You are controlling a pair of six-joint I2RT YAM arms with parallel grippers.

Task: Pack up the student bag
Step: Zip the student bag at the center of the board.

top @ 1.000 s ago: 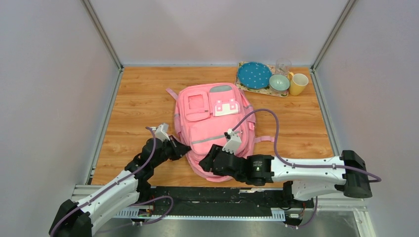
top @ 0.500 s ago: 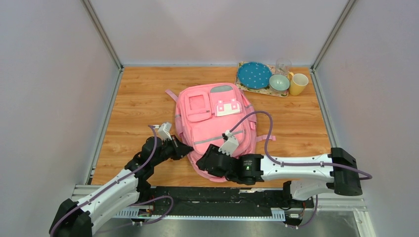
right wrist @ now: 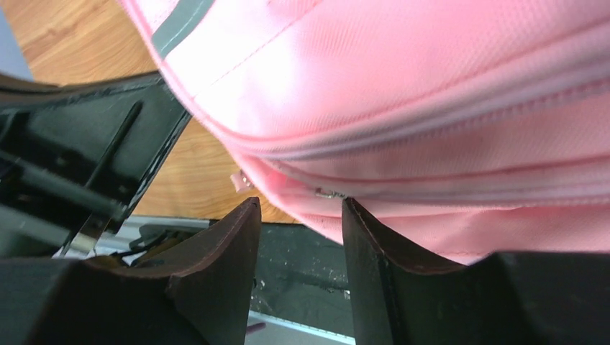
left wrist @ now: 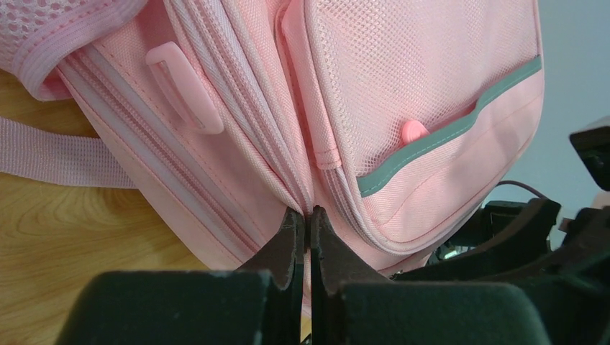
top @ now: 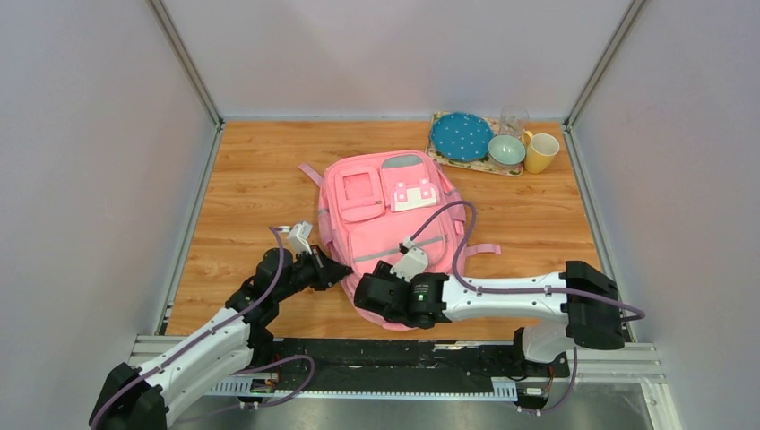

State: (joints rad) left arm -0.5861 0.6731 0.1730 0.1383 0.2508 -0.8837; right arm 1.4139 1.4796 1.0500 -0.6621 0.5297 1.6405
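Observation:
The student bag point(top: 385, 215), a pink backpack, lies flat in the middle of the wooden table with its front pockets and grey strip facing up. My left gripper point(top: 343, 269) is at its near left edge, shut, its tips point(left wrist: 308, 212) pinching the fold between two zip lines of the bag point(left wrist: 431, 86). My right gripper point(top: 366, 291) is at the bag's near bottom edge and stands open point(right wrist: 300, 205). Nothing lies between its fingers; the bag point(right wrist: 403, 72) bulges just above them. A small metal zip slider point(right wrist: 329, 192) sits by the right fingertip.
At the back right corner a tray holds a blue dotted plate point(top: 461, 136) and a green bowl point(top: 506, 150), with a yellow mug point(top: 541, 152) and a clear glass point(top: 513, 118) beside them. Grey walls close in both sides. A metal rail point(top: 385, 376) runs along the near edge.
My right arm has slid left along the bag's near edge, and its jaws have narrowed a little. The left gripper shifted slightly right, then held its place on the bag's edge.

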